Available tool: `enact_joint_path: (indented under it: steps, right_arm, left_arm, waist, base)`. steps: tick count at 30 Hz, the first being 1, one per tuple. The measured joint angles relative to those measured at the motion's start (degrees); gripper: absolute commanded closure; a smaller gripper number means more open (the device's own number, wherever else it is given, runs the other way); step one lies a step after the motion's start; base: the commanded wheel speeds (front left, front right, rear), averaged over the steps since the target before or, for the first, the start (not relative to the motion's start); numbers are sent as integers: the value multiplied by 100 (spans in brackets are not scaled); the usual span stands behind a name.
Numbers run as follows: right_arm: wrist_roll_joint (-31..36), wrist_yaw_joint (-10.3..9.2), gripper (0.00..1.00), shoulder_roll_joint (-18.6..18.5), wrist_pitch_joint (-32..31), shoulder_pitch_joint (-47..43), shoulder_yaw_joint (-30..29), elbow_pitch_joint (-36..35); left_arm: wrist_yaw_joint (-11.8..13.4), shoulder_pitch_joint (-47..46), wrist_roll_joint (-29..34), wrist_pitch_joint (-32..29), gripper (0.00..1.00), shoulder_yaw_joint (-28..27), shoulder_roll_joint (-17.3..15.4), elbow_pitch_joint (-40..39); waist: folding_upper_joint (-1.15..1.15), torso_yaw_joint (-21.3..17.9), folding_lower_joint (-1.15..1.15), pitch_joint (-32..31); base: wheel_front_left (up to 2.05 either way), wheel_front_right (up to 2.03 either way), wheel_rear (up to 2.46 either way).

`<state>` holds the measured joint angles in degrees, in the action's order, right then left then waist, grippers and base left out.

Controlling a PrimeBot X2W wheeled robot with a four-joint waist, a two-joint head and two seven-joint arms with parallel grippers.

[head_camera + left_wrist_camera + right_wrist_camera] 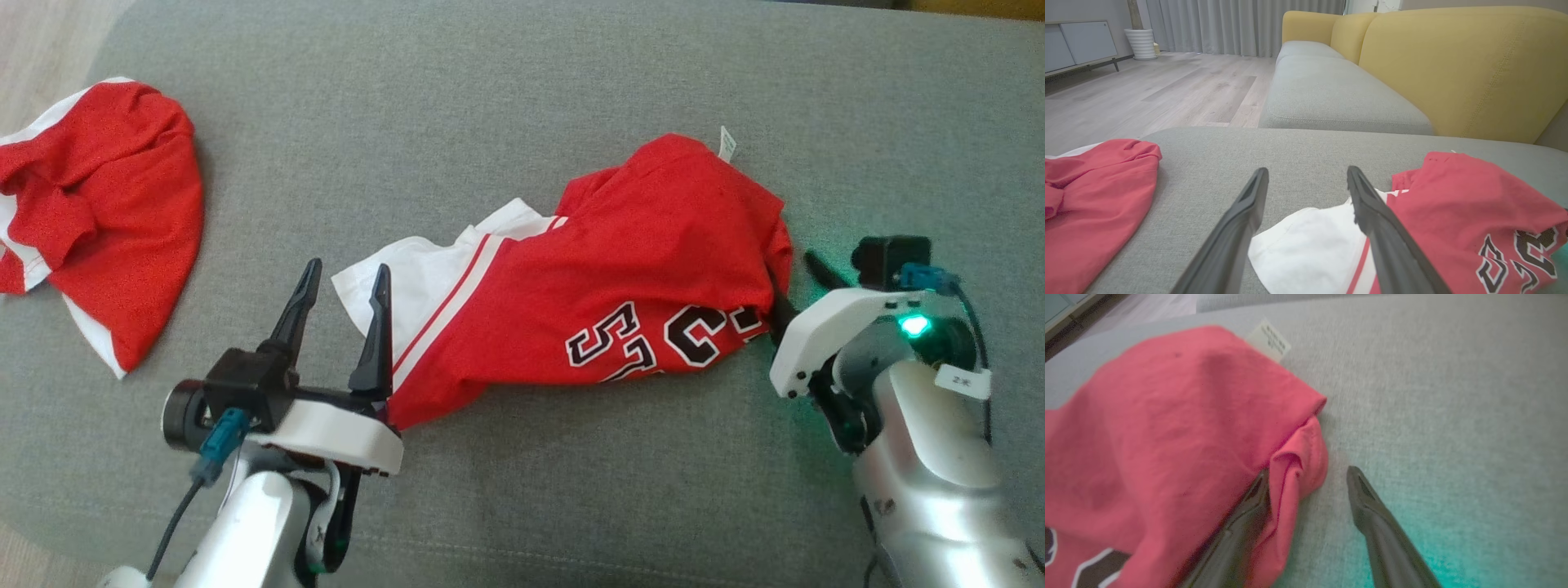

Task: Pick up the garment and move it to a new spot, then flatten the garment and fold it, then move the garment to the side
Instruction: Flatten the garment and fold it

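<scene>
Nearest, at the lower left, the left gripper [346, 282] has its jaws spread wide and holds nothing; one finger lies over the white sleeve edge of the red jersey [645, 269]. The right gripper [796, 287] is also wide, with one finger tucked under the jersey's right-hand fold and the other on the bare grey cushion [522, 98]. The jersey lies crumpled across the cushion's middle, with a white tag [727, 145] at its far edge. A second red garment [106, 220] lies far left.

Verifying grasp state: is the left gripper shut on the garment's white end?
No: the left gripper stands open, fingers spread wide over the white end of the garment.
</scene>
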<state>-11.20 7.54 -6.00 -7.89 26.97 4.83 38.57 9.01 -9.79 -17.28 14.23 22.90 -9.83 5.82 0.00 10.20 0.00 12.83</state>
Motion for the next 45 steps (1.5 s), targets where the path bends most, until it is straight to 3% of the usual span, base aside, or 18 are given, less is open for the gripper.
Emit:
enact_joint_path:
  steps: [1, 2, 3, 9, 12, 20, 27, 28, 29, 30, 37, 45]
  right_arm:
    - [-75, 0, 72, -4, -104, 24, 48, 120]
    - [-141, 0, 96, -9, -141, 51, 85, 185]
    - [-141, 0, 100, -9, -141, 51, 85, 185]
    - [-533, 0, 100, -22, 19, 147, 122, 235]
    - [-710, 0, 100, -10, 232, -17, -191, -14]
    - [-902, 0, 100, 263, 410, -1382, -1028, -858]
    - [-1548, 0, 100, 314, 379, -2139, -638, -1426]
    - [-1602, 0, 78, 314, 379, -2178, -579, -1456]
    - [-1634, 0, 34, 314, 386, -2195, -536, -1474]
    - [-1635, 0, 0, 314, 403, -2200, -514, -1497]
    - [-888, 0, 0, 332, 854, -2282, -766, -2232]
    - [178, 0, 0, 333, 815, -2433, -976, -3634]
  left_arm:
    - [0, 0, 0, 0, 0, -1, 4, 19]
    - [-1, 0, 0, 0, 0, -4, 11, 37]
    - [-1, 0, 0, 0, 0, -4, 11, 37]
    - [-51, -1, 7, 5, 0, -32, 48, 73]
    - [-54, -1, 64, 7, 0, -83, 51, 70]
    - [-78, 18, 86, 7, 0, -120, 46, 51]
    - [-96, 21, 111, 7, 0, -123, 22, 38]
    - [-96, 23, 111, 7, 0, -123, 20, 40]
    - [-96, 23, 111, 7, 0, -123, 14, 44]
    - [-96, 23, 111, 7, 0, -123, 12, 51]
    - [-37, 203, 105, 7, 0, -160, -36, 100]
    - [65, 530, 46, 5, 0, -278, -152, 7]
  waist:
    - [0, 0, 0, 7]
    - [0, -9, 0, 9]
    - [0, -9, 0, 9]
    - [0, -124, 0, -15]
    - [0, -254, 0, -45]
    - [0, -600, 0, -123]
    - [0, -824, 0, -146]
    - [0, -839, 0, -149]
    - [0, -849, 0, -155]
    - [0, -858, 0, -166]
    - [0, -907, 0, -355]
    - [0, -938, 0, -640]
  base:
    - [0, 0, 0]
    - [0, 0, 0]
    - [0, 0, 0]
    - [0, 0, 0]
    - [0, 0, 0]
    - [0, 0, 0]
    - [0, 0, 0]
    - [0, 0, 0]
    - [0, 0, 0]
    - [0, 0, 0]
    - [0, 0, 0]
    - [0, 0, 0]
